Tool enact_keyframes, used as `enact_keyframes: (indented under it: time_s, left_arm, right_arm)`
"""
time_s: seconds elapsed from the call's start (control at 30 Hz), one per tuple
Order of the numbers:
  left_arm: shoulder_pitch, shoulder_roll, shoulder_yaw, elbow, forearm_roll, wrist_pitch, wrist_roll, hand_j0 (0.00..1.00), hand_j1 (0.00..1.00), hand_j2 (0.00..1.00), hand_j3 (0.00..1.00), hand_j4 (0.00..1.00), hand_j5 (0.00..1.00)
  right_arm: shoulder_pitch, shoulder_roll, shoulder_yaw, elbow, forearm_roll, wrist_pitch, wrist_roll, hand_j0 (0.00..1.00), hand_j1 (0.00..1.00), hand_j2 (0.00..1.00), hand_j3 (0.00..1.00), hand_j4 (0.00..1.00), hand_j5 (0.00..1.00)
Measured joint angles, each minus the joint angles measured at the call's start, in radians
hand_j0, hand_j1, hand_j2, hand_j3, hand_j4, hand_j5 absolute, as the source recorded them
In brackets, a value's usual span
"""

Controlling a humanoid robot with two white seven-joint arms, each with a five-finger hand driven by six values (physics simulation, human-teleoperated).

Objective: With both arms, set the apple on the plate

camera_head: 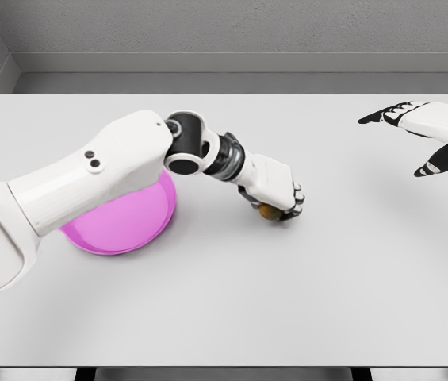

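My left arm reaches from the lower left across the table, and its hand [281, 200] is curled over a small brownish apple [269, 212] near the table's middle. Only a sliver of the apple shows beneath the fingers. A pink plate [128, 226] lies to the left of the hand, partly covered by my left forearm. My right hand [422, 139] hovers at the far right edge with fingers spread, holding nothing, well away from the apple.
The white table [287, 302] spans the whole view, with its front edge at the bottom. A grey wall runs behind the far edge.
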State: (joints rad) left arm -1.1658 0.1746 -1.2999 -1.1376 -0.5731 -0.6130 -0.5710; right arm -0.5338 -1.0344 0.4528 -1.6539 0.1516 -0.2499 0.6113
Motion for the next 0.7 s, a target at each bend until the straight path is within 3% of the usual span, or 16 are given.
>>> enact_keyframes:
  time_s: [0.13,0.43,0.7]
  left_arm:
    - [-0.005,0.078,0.047,-0.041,0.063,0.0,0.002,0.04,0.04,0.04,0.04,0.04,0.04]
    - [-0.003,0.391,0.115,-0.263,0.187,-0.001,0.002,0.04,0.04,0.04,0.04,0.04,0.04]
    - [0.06,0.588,0.131,-0.298,0.215,-0.002,0.001,0.05,0.05,0.05,0.05,0.05,0.05]
  right_arm:
    - [0.0,0.0,0.0,0.0,0.0,0.0,0.0,1.0,1.0,1.0,1.0,1.0,1.0]
    - [0.0,0.0,0.0,-0.001,0.0,0.0,0.0,1.0,1.0,1.0,1.0,1.0,1.0]
    - [0.002,0.0,0.0,0.0,0.0,0.0,0.0,1.0,1.0,1.0,1.0,1.0,1.0]
